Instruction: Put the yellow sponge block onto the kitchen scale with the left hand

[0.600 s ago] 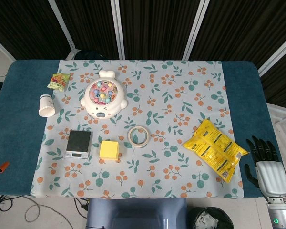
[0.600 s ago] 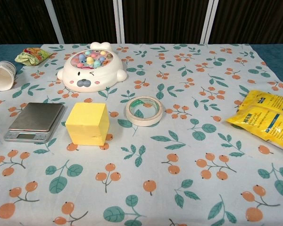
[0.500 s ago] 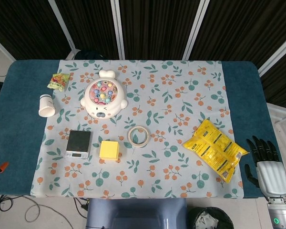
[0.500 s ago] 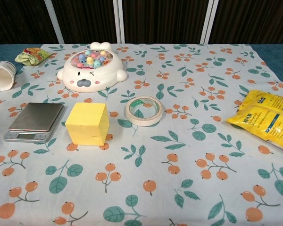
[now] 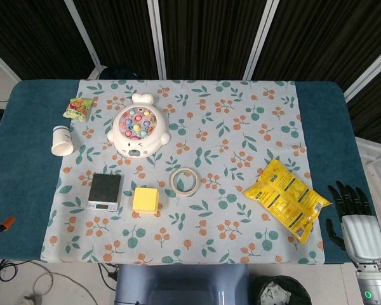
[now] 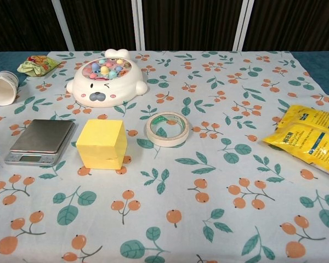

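- Head view shows the yellow sponge block resting on the floral cloth toward the worktop's front edge, left of centre; nothing holds it.
- Chest view puts the same sponge block just beside the kitchen scale, on the scale's right, with a narrow gap between them.
- The kitchen scale sits flat, its platform bare, nearer the worktop's left edge than the block.
- A roll of tape lies flat just right of the block, slightly farther from the front edge.
- A white fish-shaped toy with coloured pieces stands behind the scale and block.
- A white cup lies on its side near the left edge, with a small green snack packet beyond it toward the back left corner.
- A yellow bag lies near the front right corner.
- The right hand hangs off the worktop's front right corner, fingers straight, slightly apart, holding nothing.
- The left hand shows only its orange fingertips, at the left edge of the head view.
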